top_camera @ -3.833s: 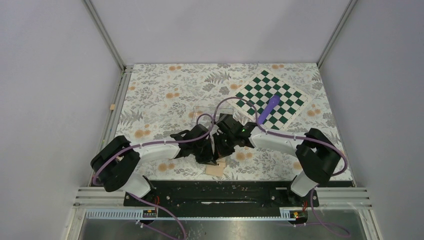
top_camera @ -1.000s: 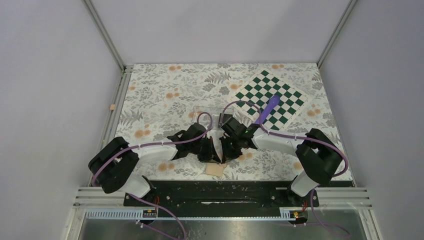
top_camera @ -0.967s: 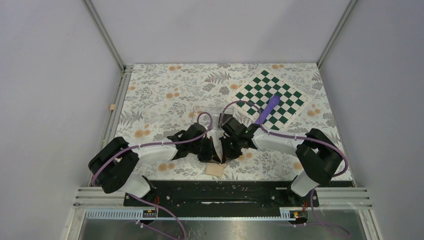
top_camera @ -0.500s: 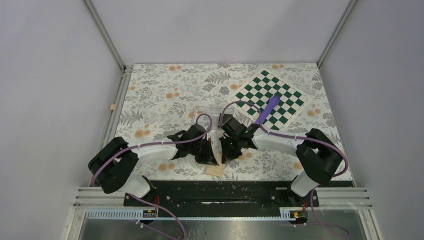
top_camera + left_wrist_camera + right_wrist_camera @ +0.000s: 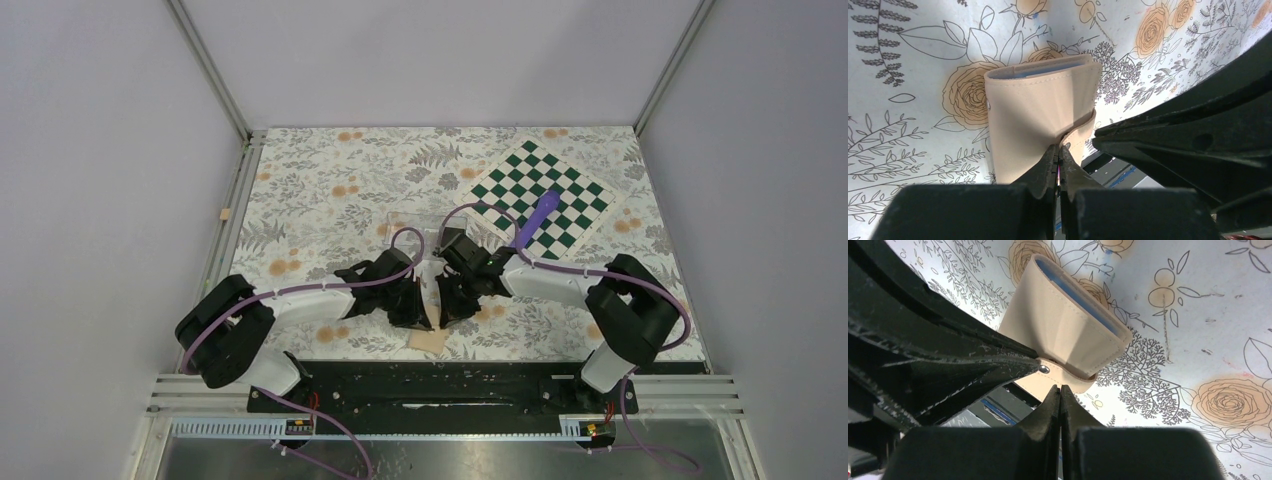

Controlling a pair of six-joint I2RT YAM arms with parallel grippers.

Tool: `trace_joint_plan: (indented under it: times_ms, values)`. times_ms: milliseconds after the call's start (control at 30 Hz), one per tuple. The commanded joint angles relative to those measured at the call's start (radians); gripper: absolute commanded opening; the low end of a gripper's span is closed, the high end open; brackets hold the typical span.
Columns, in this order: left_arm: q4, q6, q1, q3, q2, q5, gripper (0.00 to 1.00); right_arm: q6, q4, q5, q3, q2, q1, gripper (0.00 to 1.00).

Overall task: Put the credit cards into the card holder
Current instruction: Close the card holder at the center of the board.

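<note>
Left wrist view: left gripper (image 5: 1058,159) and right gripper (image 5: 1058,390) both clenched shut against the card holder (image 5: 1038,115) at its strap (image 5: 1081,136), presumably to tug it open.

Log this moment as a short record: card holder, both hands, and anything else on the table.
card holder: tan, folded, lying on the floral cloth by the near edge
left hand: shut, fingertips at the holder's strap; grip unclear
right hand: shut, fingertips just under the strap's snap; grip unclear
clear plastic box: beyond the hands
chessboard: far right, purple stick lying on it
credit cards: a blue edge visible inside the holder's fold
</note>
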Motion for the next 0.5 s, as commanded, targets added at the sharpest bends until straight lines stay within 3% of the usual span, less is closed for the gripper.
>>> trace_joint_plan:
  times_ms: [0, 467]
  values:
    - [0.007, 0.025, 0.001, 0.046, -0.023, -0.035, 0.00, -0.008, 0.003, -0.004, 0.061, 0.026, -0.005, 0.00]
    - [0.033, 0.013, 0.002, 0.034, -0.039, -0.051, 0.00, -0.009, 0.000, 0.003, 0.063, 0.041, -0.005, 0.00]
